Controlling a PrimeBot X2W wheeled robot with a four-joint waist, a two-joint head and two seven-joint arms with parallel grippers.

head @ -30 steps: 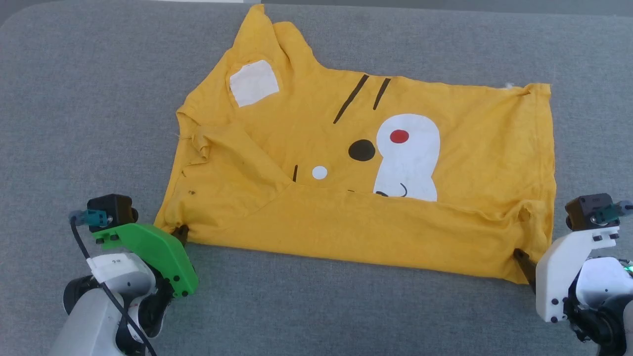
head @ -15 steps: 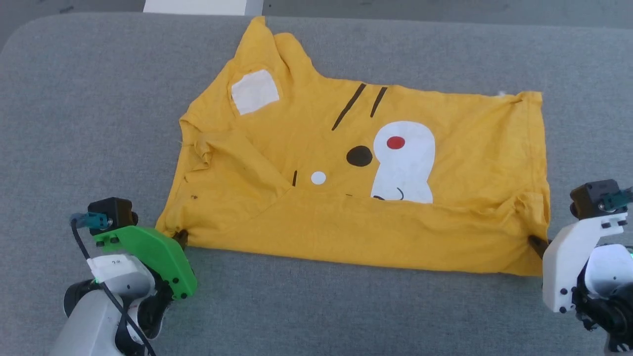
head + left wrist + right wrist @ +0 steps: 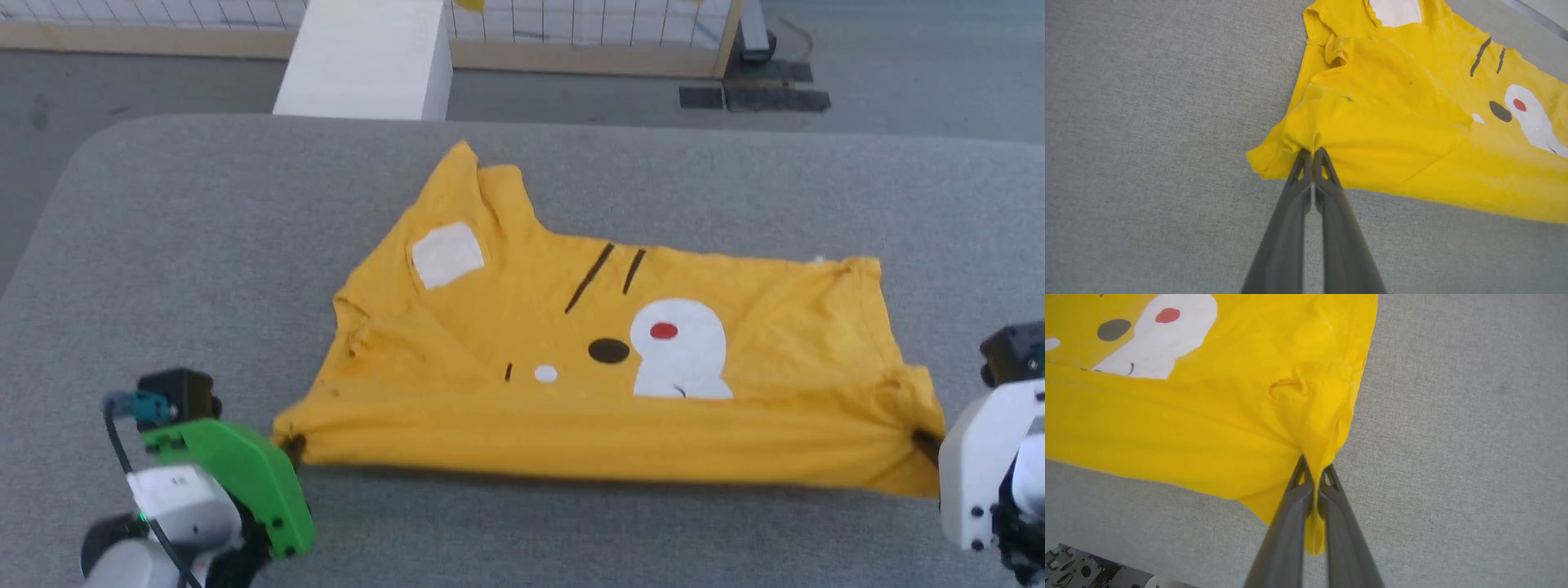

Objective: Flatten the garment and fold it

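Mustard-yellow short-sleeved T-shirt (image 3: pixel 522 310), print up, lies mid-table on grey felt table (image 3: pixel 204 245); our left gripper (image 3: pixel 1312 152) and right gripper (image 3: pixel 1314 467) pinch its near corners. We judge it not yet flat, folding barely begun.

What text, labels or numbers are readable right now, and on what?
Nothing legible.
On the garment: printed shapes, white patches, a red dot, a black dot and strokes; no letters.
On the white tag of the left forearm: too blurred to read.
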